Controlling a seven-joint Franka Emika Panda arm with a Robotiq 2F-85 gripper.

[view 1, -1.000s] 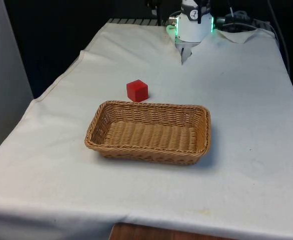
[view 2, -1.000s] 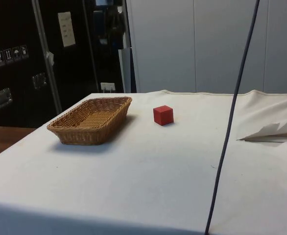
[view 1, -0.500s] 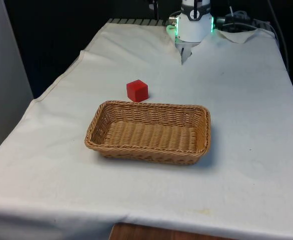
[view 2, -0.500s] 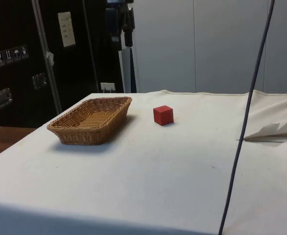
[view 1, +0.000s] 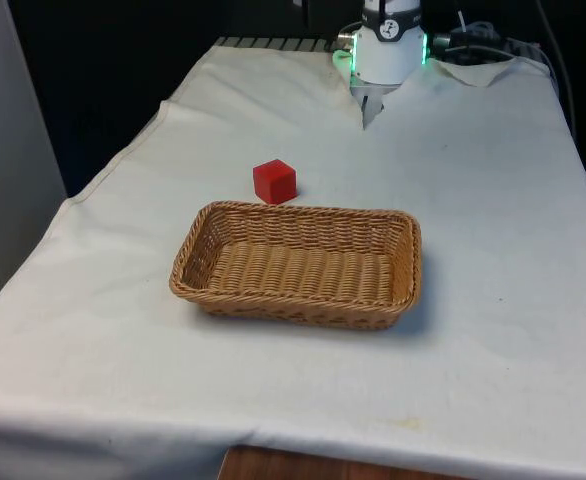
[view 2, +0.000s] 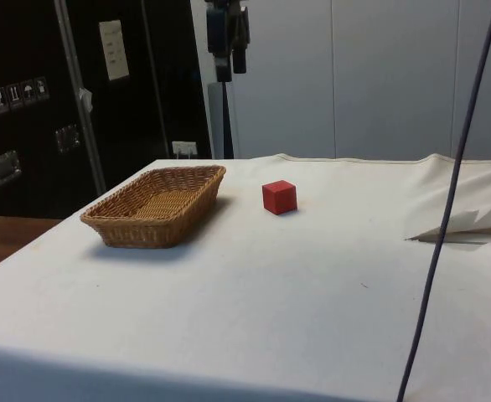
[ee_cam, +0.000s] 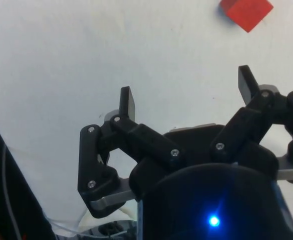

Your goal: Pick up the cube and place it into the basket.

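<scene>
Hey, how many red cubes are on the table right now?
1. The single red cube sits on the white cloth, just beyond the far rim of the wicker basket, not touching it. The basket's inside looks empty, so none seems hidden.

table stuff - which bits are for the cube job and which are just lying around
For the job:
- red cube, on the cloth beside the basket, not yet picked up
- wicker basket, nothing in it
- gripper, high above the table, jaws open, holding nothing

Just lying about:
- white cloth covering the table
- dark cable hanging across the side view
</scene>
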